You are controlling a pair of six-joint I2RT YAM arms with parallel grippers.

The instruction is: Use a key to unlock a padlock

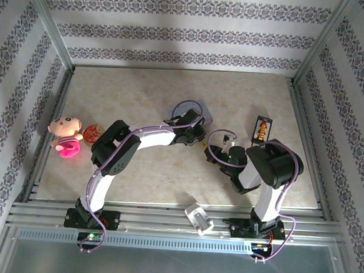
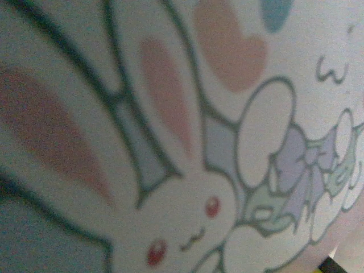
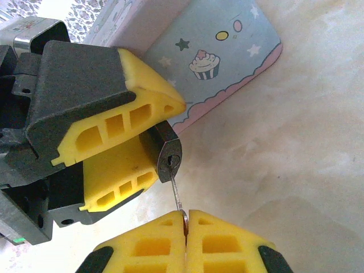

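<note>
While the top view shows the left gripper [image 1: 193, 132] and right gripper [image 1: 212, 152] tip to tip beside the tin [image 1: 202, 108], the left wrist camera sits close against its rabbit print. From the right wrist, the left gripper clamps the padlock [image 3: 169, 152]. The right gripper pinches the key [image 3: 177, 193], its blade meeting the keyhole just ahead of the fingertips, so roll your wrist about the blade's line, without side pull.

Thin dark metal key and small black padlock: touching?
Touching. Right wrist view: the thin dark metal key has its tip in the keyhole of the small black padlock, no gap.
</note>
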